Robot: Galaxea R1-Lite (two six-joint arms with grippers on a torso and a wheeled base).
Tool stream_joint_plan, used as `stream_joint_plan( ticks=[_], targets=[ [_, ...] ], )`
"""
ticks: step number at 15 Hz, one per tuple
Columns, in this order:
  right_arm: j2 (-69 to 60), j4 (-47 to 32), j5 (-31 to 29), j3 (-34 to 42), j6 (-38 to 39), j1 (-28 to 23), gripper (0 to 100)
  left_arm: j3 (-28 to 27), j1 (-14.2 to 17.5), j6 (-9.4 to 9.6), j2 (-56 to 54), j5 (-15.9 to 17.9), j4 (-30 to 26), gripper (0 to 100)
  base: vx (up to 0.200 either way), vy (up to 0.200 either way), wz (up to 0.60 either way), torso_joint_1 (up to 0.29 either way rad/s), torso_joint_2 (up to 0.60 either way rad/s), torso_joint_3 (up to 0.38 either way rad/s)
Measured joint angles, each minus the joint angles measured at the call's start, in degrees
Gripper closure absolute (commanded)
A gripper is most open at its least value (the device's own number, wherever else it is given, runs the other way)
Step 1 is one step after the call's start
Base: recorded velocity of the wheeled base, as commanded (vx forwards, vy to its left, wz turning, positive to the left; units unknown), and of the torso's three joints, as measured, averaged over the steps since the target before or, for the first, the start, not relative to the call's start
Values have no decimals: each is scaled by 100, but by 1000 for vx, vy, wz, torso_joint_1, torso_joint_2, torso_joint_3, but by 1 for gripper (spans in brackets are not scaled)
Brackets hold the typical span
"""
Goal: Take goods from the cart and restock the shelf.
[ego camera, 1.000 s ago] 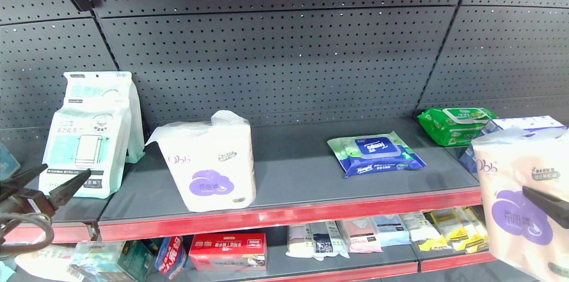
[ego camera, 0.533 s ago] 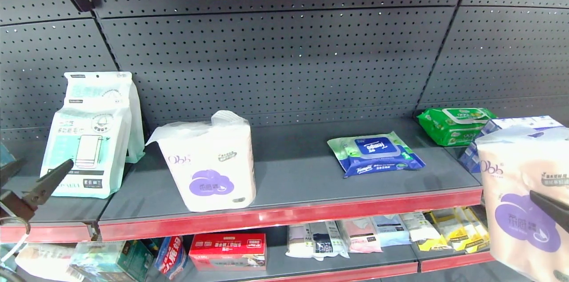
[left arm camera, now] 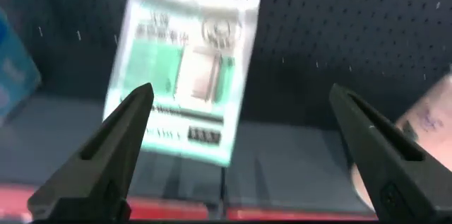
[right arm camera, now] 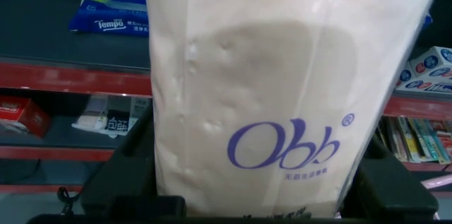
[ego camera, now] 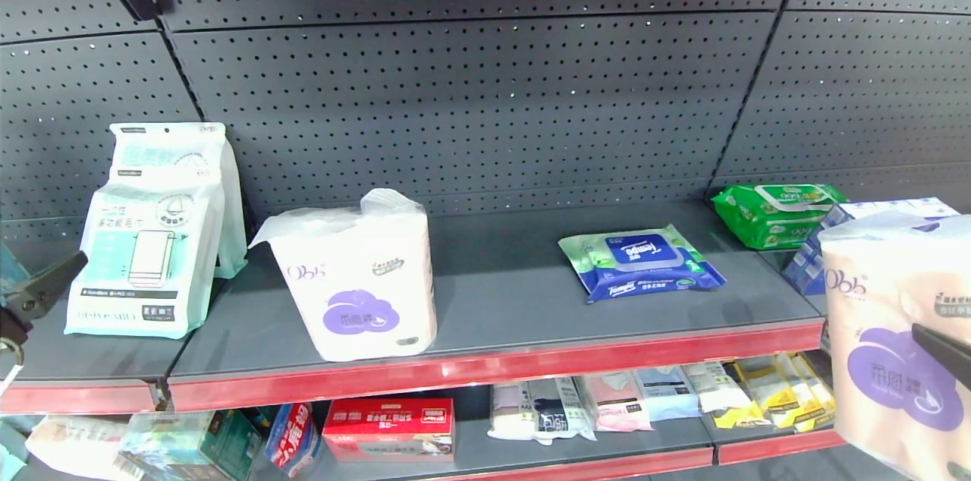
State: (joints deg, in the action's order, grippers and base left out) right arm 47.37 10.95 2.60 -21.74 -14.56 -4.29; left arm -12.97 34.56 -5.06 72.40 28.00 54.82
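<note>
My right gripper point(right arm camera: 258, 185) is shut on a cream tissue pack point(ego camera: 895, 359) with a purple logo, held at the far right in front of the shelf's red front edge point(ego camera: 493, 363). The pack point(right arm camera: 275, 83) sits between the two dark fingers point(right arm camera: 120, 174). One right finger point(ego camera: 941, 344) crosses the pack's front. A matching tissue pack point(ego camera: 356, 291) stands upright on the grey shelf, left of centre. My left gripper point(left arm camera: 240, 132) is open with nothing in it, low at the far left point(ego camera: 42, 285), facing a white and green pouch point(left arm camera: 187, 75).
The white and green pouch point(ego camera: 155, 231) stands at the shelf's left. A blue wipes pack point(ego camera: 641, 261) lies right of centre, with a green wipes pack point(ego camera: 777, 212) and blue boxes point(ego camera: 887, 212) farther right. Bare shelf lies between the standing pack and the wipes. Goods fill the lower shelf point(ego camera: 592, 458).
My left gripper has drawn back left and up toward the picture's edge. The held tissue pack has shifted slightly to the right.
</note>
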Motion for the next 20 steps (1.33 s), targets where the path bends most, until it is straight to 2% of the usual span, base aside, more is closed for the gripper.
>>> stream_joint_plan(
  ticks=[3, 7, 9, 11, 15, 17, 20],
  targets=[
    [28, 2, 24, 18, 9, 7, 100, -310, -160, 24, -837, -134, -1716, 0, 0, 0, 0, 0, 0, 0],
    [52, 7, 95, 88, 0, 13, 100, -557, -468, 79, -1841, -112, -3016, 0, 0, 0, 0, 0, 0, 0],
    [69, 7, 93, 82, 0, 9, 100, -695, -763, 115, -2361, -107, -4062, 0, 0, 0, 0, 0, 0, 0],
    [74, 9, 99, 49, -17, 20, 100, -866, -1039, 165, -2781, -110, -4626, 0, 0, 0, 0, 0, 0, 0],
    [6, 21, 90, 73, 0, 96, 100, -957, -1304, 299, -3599, -101, -5808, 0, 0, 0, 0, 0, 0, 0],
    [-20, 21, 90, 104, 6, 101, 100, -972, -1641, 304, -4048, -55, -6320, 0, 0, 0, 0, 0, 0, 0],
    [-18, 22, 90, 132, 17, 96, 100, -1051, -2506, 307, -4514, -17, -6834, 0, 0, 0, 0, 0, 0, 0]
  ],
)
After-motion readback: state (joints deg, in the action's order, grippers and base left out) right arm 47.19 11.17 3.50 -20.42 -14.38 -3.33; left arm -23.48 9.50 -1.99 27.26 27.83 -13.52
